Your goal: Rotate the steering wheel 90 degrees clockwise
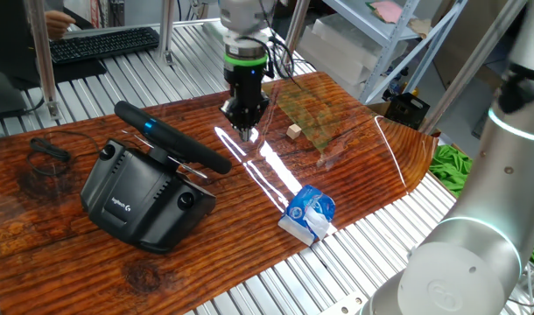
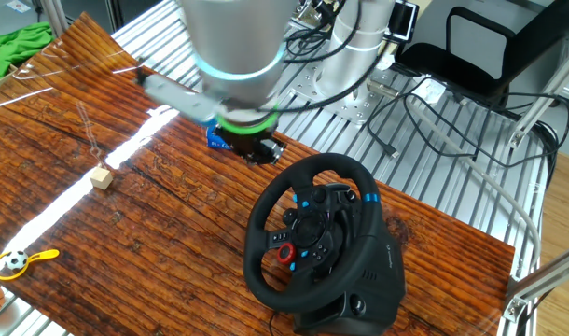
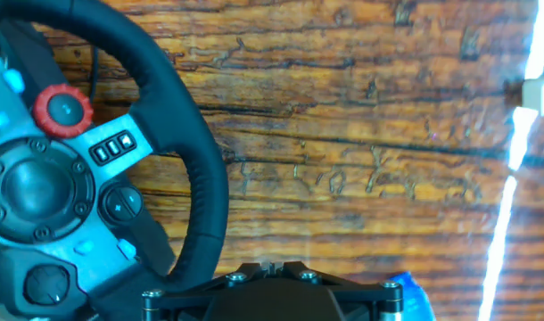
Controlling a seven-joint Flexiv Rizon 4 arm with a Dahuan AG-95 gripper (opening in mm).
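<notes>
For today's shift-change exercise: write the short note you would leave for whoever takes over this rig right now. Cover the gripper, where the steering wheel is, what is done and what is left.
Gripper: holds nothing, hovers above the wooden table just beside the steering wheel, not touching it. Its fingers are closed.
Steering wheel: on its black base at one end of the table, rim free.
Also on the table: small wooden block, blue-and-white packet.
Done: the arm is close to the wheel's rim.
Left: grip the rim, turn it 90 degrees clockwise, let go.

Hand view crops the steering wheel (image 3: 196,178); fingers closed.
</notes>
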